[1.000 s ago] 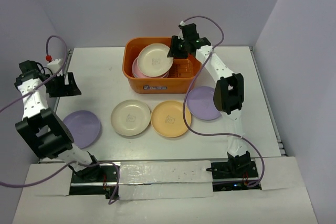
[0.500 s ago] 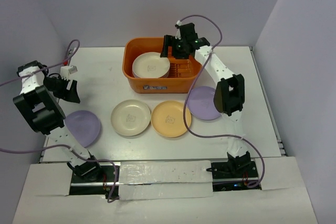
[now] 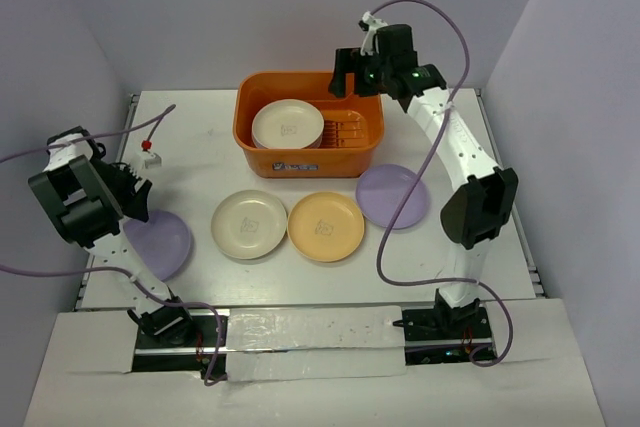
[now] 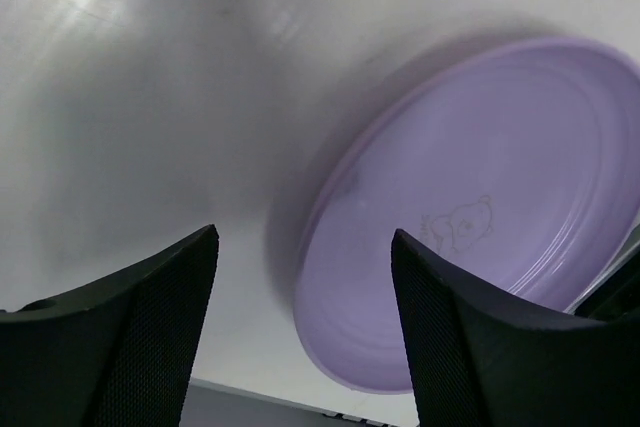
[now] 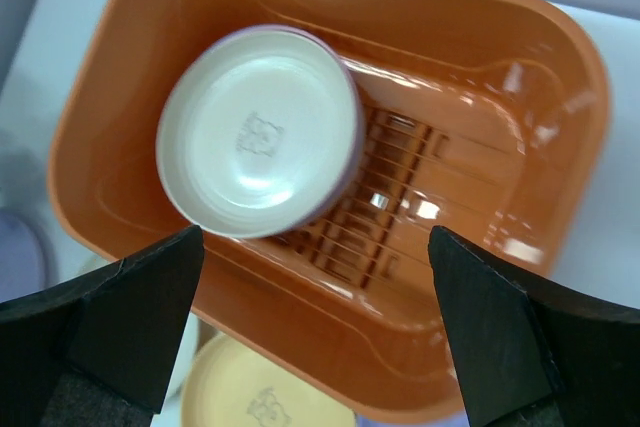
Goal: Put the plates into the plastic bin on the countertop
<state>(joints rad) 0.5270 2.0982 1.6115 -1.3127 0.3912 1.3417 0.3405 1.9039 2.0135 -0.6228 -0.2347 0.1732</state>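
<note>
Orange plastic bin (image 3: 300, 160) holds a cream-topped plate stack (image 3: 288, 123); four plates (image 3: 250, 224) wait on countertop (image 3: 200, 137). My right gripper (image 5: 312, 237) hangs spread, empty; left gripper (image 4: 300, 237) spread over lavender plate (image 4: 480, 217), not grasping.

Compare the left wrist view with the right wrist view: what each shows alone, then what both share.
Left wrist only: a lavender plate's rim between the fingers of the open left gripper. Right wrist only: the orange bin holding a cream plate, and a yellow-orange plate outside it. Both: white countertop and open jaws holding nothing, the right gripper above the bin.
</note>
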